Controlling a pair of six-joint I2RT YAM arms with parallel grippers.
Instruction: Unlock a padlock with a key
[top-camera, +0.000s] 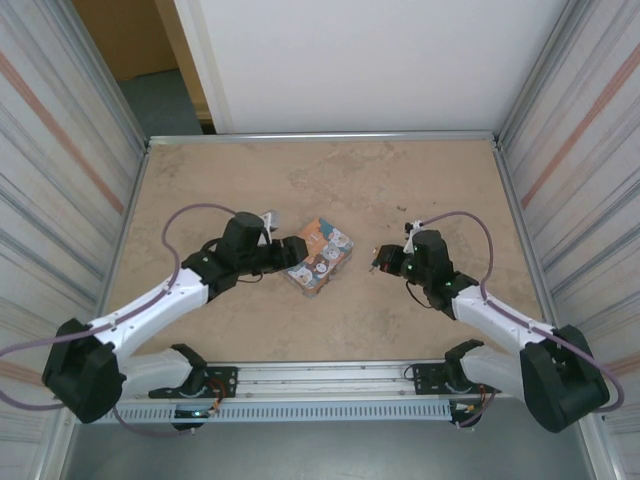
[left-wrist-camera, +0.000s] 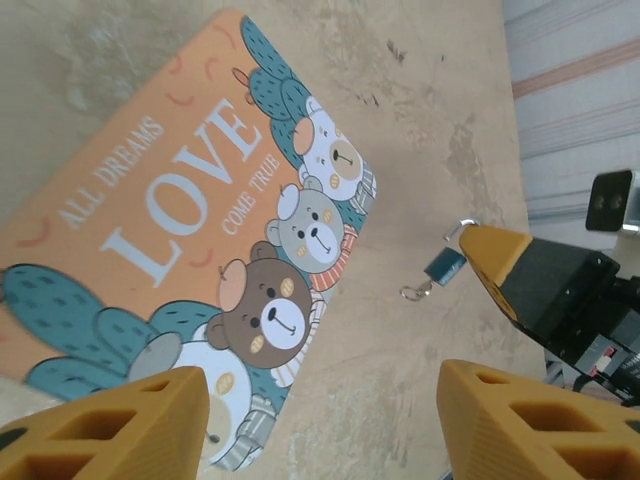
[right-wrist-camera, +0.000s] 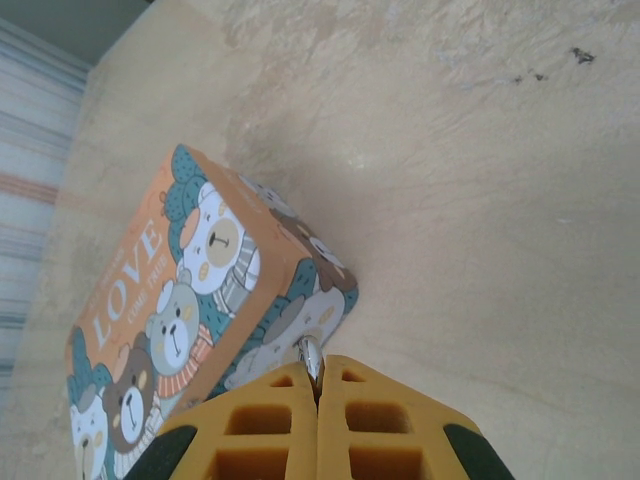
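Right gripper (right-wrist-camera: 318, 375) is clenched, with a sliver of bright metal pinched between the tips. From the left wrist we see the padlock (left-wrist-camera: 445, 265) hanging right at that fingertip, just right of the box (top-camera: 318, 255) and apart from it. We read it as held by the shackle, body down. We can't tell whether it clears the table (top-camera: 350, 190).

A small ring (left-wrist-camera: 410, 293) sits just below the lock. It's the key's ring, and the key sits in the bottom of the lock.

Left gripper (left-wrist-camera: 320, 400) is released, fingers wide with nothing between them. It's by the box's left side, facing the lock.

Our read: we're at the present-the-lock step. No key is in hand but one is inserted in the lock.

Next, the left has to pass the box corner to that ring or key and take a fine fingertip pinch. The parts are far smaller than the fingers. The right needs to hold the lock steady. Risk: the lock swings on contact.
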